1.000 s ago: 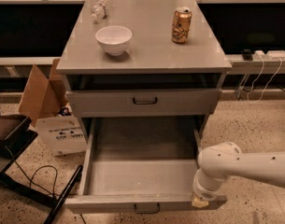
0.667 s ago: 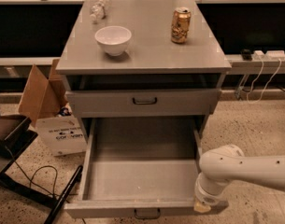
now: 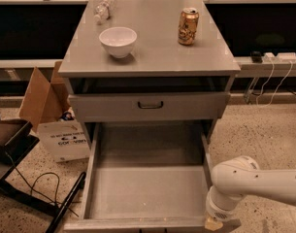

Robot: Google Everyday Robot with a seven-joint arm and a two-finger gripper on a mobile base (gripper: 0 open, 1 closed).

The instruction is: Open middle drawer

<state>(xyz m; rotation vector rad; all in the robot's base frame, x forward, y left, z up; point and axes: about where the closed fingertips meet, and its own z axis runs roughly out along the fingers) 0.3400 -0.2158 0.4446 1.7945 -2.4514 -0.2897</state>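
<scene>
Gripper sits at the open drawer's front right corner; its hold cannot be determined. Pulling now could overrun the stops.

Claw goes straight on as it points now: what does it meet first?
Likely the front right corner of the open wide grey metal drawer, where the claw points down; depth is unclear.

My arm: smooth white shell, bulbous rounded joint, ribbed pale collar beneath. The gripper, at bottom edge right of centre, shows me only a tan stub.
</scene>
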